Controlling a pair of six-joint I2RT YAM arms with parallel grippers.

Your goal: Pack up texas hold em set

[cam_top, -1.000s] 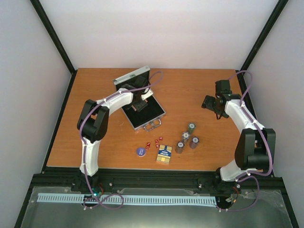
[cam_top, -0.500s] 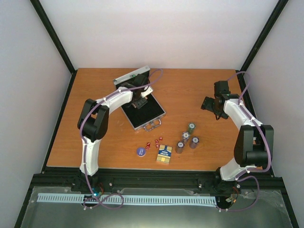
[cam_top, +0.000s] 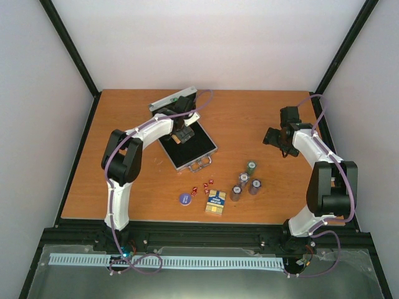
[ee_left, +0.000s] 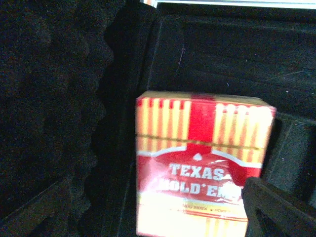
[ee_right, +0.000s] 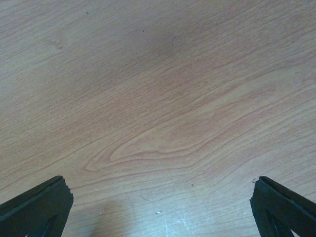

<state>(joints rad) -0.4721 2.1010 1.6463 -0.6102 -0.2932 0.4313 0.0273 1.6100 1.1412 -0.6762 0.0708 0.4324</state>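
Note:
The silver case (cam_top: 198,151) lies open at the table's middle left, its lid (cam_top: 173,98) raised behind it. My left gripper (cam_top: 181,129) hangs inside it, open. Below it the red card box (ee_left: 197,168) lies flat on the black lining (ee_left: 222,54). One of the fingers (ee_left: 279,210) shows by the box's right edge; the other is lost in the dark. On the table lie the blue-yellow card box (cam_top: 216,202), red dice (cam_top: 202,187), blue disc (cam_top: 184,198) and grey chip stacks (cam_top: 244,180). My right gripper (cam_top: 277,137) hovers open over bare wood (ee_right: 158,123).
The case's handle (cam_top: 201,164) points toward the near edge. Black frame posts (cam_top: 73,59) rise at the table's back corners, with white walls behind. The loose pieces sit grouped between the case and the near edge.
My left gripper has shifted a little toward the case's lid and now stands apart from the red card box. The right arm has hardly moved.

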